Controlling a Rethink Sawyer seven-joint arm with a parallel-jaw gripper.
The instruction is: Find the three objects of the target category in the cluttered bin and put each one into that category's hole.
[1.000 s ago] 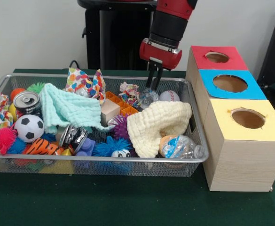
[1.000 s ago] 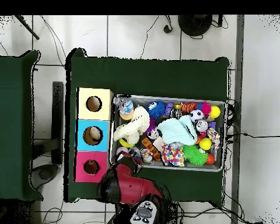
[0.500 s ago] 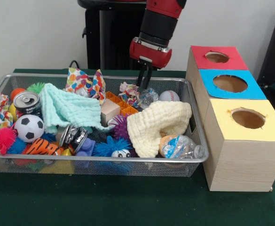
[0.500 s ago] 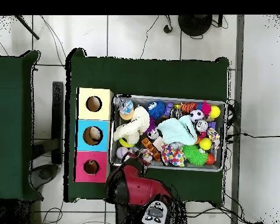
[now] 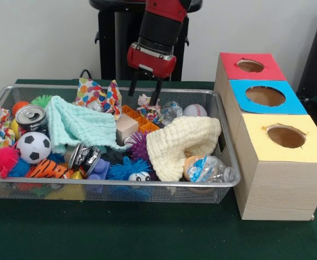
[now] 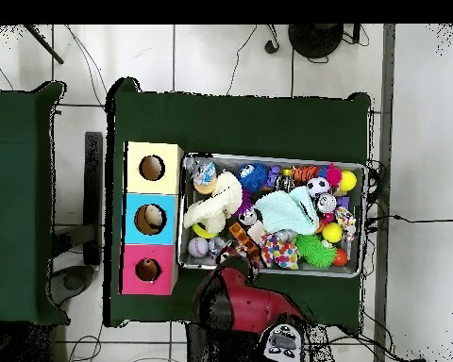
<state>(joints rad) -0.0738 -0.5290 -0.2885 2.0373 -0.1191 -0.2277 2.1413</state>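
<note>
The pincer [image 5: 144, 91] is held open and empty above the far side of the wire bin [image 5: 55, 189]. Directly under it a crumpled patterned wrapper [image 5: 149, 106] is seen, with a crushed clear bottle [image 5: 170, 111] and a baseball [image 5: 194, 110] beside it, toward the boxes. The target category cannot be told from the views. For a good grasp, one object should be chosen and the pincer lowered straight, so that the yellow cloth [image 5: 182, 140] near it is not caught. The crushed clear bottle is too crumpled for its long axis to be judged. Three boxes with holes [image 5: 265, 96] stand well apart from the pincer.
</note>
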